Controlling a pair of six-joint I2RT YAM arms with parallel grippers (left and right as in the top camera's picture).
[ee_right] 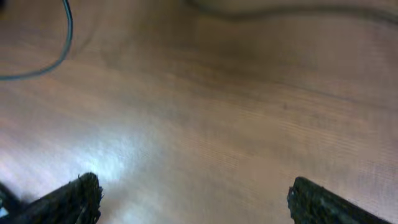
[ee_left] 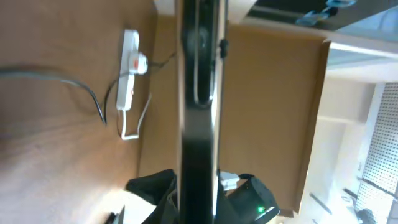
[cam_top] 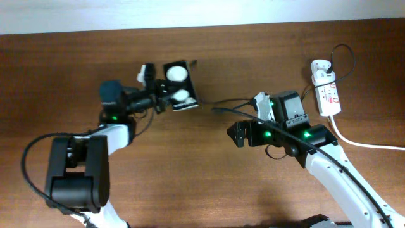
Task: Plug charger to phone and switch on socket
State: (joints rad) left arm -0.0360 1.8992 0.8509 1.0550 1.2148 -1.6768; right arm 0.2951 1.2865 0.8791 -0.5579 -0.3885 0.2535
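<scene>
The overhead view shows part of the bench (cam_top: 209,183). The phone (cam_top: 180,85) is toward the far edge, left of the middle, with its face and two white spots turned up to the camera. The left gripper (cam_top: 166,92) is clamped on the phone's left side. From the left wrist, the same phone (ee_left: 198,106) appears only as a dark, narrow slab seen edge-on down the middle of the picture. Its face and spots are hidden there, and the fingers themselves cannot be made out.

The socket (cam_top: 326,90) lies near the far right corner, with a white plug (cam_top: 319,66) seated at its far end and a thick white cord (cam_top: 364,143) trailing off toward the right edge. The left wrist view also catches the socket (ee_left: 128,73), small and well apart from the phone.

In the overhead view, the charger (cam_top: 228,112) lies on the wood with its loose end between the phone and the right gripper (cam_top: 235,134), touching neither. From above, the right gripper's jaws are hard to read. The right wrist view shows them spread wide, with one dark fingertip (ee_right: 78,200) at each lower corner and bare wood between. That view also shows a thin loop of the charger (ee_right: 66,37) at the upper left.
</scene>
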